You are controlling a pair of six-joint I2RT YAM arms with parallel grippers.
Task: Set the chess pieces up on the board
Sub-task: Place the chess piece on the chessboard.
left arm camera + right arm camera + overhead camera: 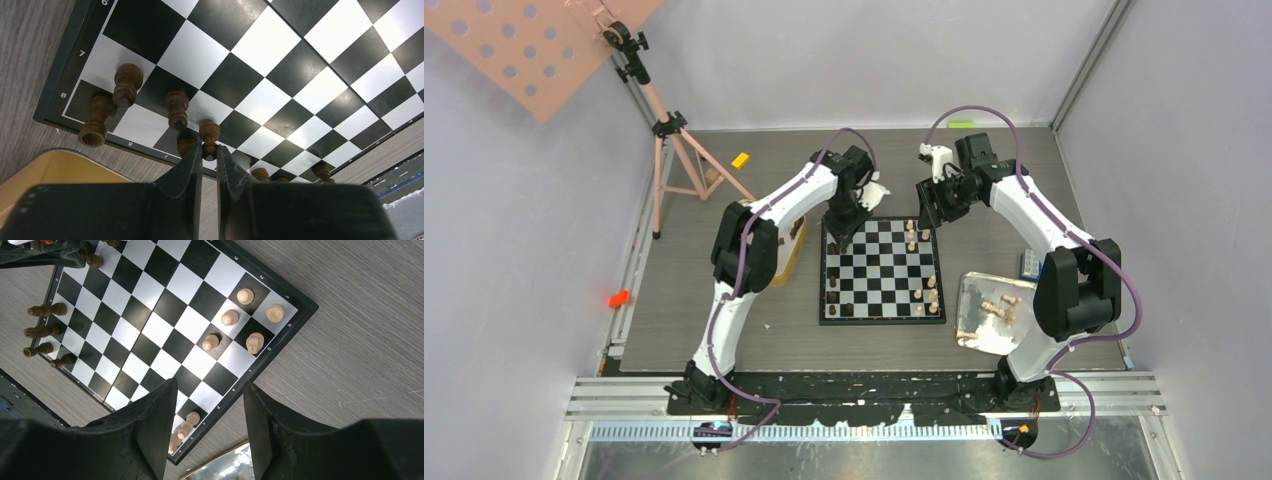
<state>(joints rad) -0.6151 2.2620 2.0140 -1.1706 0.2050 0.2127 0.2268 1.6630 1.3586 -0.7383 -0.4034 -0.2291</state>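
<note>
The chessboard (879, 285) lies between the arms on the table. Dark pieces (833, 296) stand along its left edge, pale pieces (931, 296) along its right edge and far right corner (912, 236). My left gripper (209, 150) is shut on a dark piece (209, 136) standing at the board's far left edge, with four dark pieces (126, 85) beside it. My right gripper (207, 390) is open and empty above the board's far right corner, over several pale pieces (229, 317). More pale pieces (999, 309) lie in the silver tray (972, 290).
A gold tin (65, 167) sits left of the board, close to my left gripper. A blue brick (1030, 264) lies behind the tray's right end. A tripod (674, 150) stands at the far left, with a yellow block (740, 159) on the table.
</note>
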